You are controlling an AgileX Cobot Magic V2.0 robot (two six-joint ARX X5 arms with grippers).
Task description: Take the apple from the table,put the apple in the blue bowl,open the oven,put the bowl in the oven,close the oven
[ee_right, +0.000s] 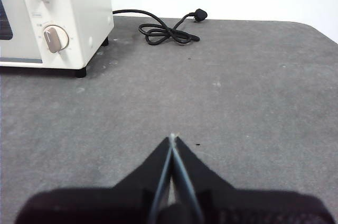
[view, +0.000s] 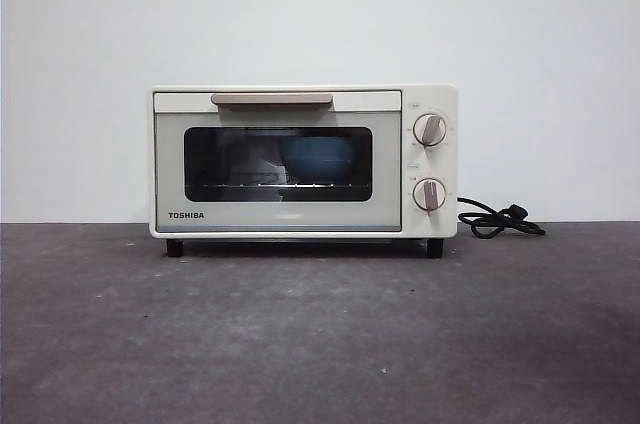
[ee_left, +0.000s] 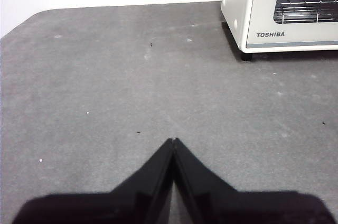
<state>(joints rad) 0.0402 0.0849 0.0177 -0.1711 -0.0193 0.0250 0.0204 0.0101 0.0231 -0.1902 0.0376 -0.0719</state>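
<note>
Above the bare grey surface (ee_left: pixel 105 86) at the oven's left flank, the left end effector (ee_left: pixel 173 140) hangs with its two black jaws pressed together at the tips, holding nothing; across the way, off the oven's knob side, the right end effector (ee_right: pixel 172 138) does the same, its jaws closed to a thin seam and empty. Outward from both stands the cream oven (view: pixel 303 161), door up against its frame with the beige handle (view: pixel 271 99) level across the top, two knobs (view: pixel 430 130) to the side and the black cord (view: pixel 497 220) coiled loose on the surface beside it. Behind the dark glass the blue bowl (view: pixel 320 159) sits on the wire rack; the apple cannot be made out through the tinted pane, though it may well lie inside the bowl. By the look of it the job is all but finished, and the risks from here are small ones: a door that is only resting rather than latched could sag open again, which these views cannot settle; an arm swinging low on its way back could clip the oven's corner and shove it; and the right arm, if it strays toward the wall, could snag the trailing cord and tug the oven askew.
</note>
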